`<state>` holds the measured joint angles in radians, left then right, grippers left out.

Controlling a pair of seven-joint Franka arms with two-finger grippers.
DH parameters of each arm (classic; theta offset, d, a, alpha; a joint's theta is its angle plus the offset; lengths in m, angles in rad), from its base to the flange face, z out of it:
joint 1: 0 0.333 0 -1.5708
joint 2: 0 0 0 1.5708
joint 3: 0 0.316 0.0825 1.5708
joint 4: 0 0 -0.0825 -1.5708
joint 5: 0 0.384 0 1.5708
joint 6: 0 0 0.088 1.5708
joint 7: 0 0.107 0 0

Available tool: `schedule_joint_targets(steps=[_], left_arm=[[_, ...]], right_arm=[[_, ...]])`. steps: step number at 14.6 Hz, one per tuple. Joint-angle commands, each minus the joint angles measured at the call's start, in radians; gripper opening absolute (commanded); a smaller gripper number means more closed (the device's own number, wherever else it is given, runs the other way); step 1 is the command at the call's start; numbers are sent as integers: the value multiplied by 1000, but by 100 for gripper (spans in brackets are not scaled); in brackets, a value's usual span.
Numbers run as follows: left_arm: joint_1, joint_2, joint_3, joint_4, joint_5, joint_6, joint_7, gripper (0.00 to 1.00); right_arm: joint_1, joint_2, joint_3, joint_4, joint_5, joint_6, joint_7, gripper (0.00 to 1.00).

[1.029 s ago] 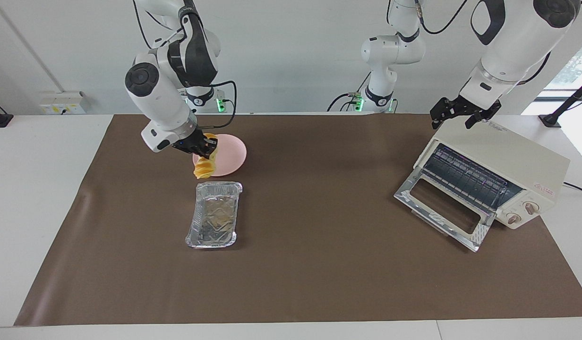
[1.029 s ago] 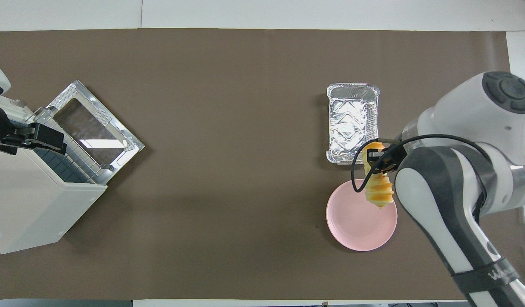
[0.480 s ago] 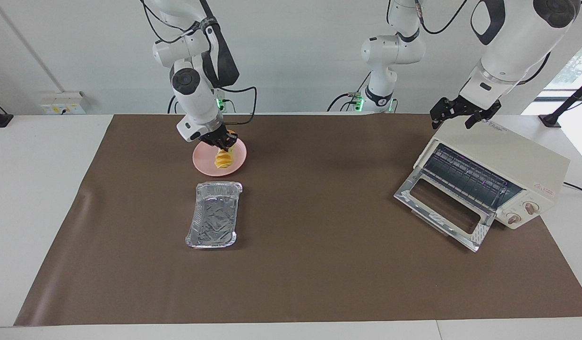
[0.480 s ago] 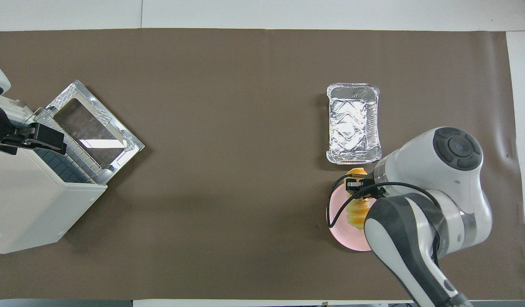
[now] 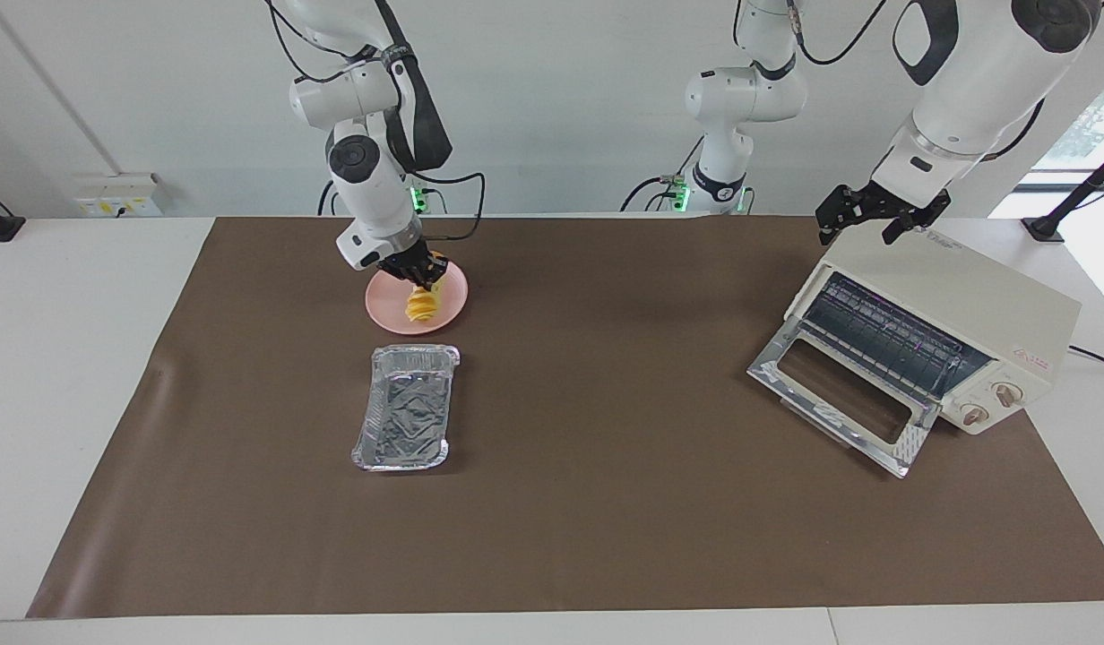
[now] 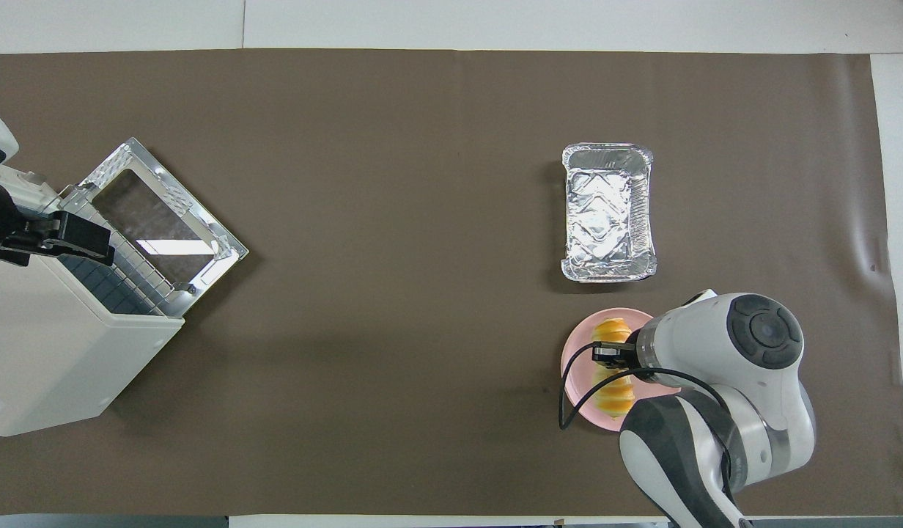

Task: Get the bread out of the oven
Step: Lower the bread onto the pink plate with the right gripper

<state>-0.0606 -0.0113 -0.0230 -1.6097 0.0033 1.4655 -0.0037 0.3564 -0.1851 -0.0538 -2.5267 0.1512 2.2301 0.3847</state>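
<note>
The right gripper [image 5: 419,271] is clamped around the middle of the small golden-orange ridged bread loaf [image 5: 421,305], which hangs over the round pink plate [image 5: 386,309] with its lower end at or just above the plate; whether they touch cannot be told. The plate sits near the surface's edge at the robots' end, toward the right arm's end. In the overhead view the right arm covers part of the plate. Just farther from the robots lies the rectangular silver foil tray [image 5: 403,410], with nothing in it. Bare brown mat fills the middle of the surface. Toward the left arm's end stands the boxy cream-white toaster oven [image 5: 986,313], its metal-framed glass door [image 5: 843,395] folded down and only the wire rack visible inside. The left gripper [image 5: 877,213] hovers over the oven's top edge, fingers apart and holding nothing.
</note>
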Motion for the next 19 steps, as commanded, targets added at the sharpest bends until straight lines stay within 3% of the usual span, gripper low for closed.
schedule_joint_targets(steps=[1, 12, 13, 14, 15, 16, 19], left_arm=[[10, -16, -6, -13, 11, 12, 11, 100], [10, -16, -6, -12, 11, 12, 11, 100], [10, -18, -6, -12, 11, 12, 11, 100], [10, -16, -6, -12, 11, 12, 11, 100], [10, -18, -6, -12, 11, 12, 11, 100], [10, -18, -6, -12, 11, 12, 11, 100], [10, -18, -6, -12, 11, 12, 11, 100]], right_arm=[[-7, -31, 2, -64, 11, 63, -33, 0], [-8, -30, 2, -81, 11, 69, -59, 0], [-8, -28, 2, -78, 11, 68, -59, 24], [-10, -25, 2, -75, 11, 65, -55, 62], [-14, -25, 2, -72, 11, 60, -53, 84], [-17, -24, 2, -58, 11, 54, -50, 100], [-25, -22, -1, 50, 13, -57, -43, 100]])
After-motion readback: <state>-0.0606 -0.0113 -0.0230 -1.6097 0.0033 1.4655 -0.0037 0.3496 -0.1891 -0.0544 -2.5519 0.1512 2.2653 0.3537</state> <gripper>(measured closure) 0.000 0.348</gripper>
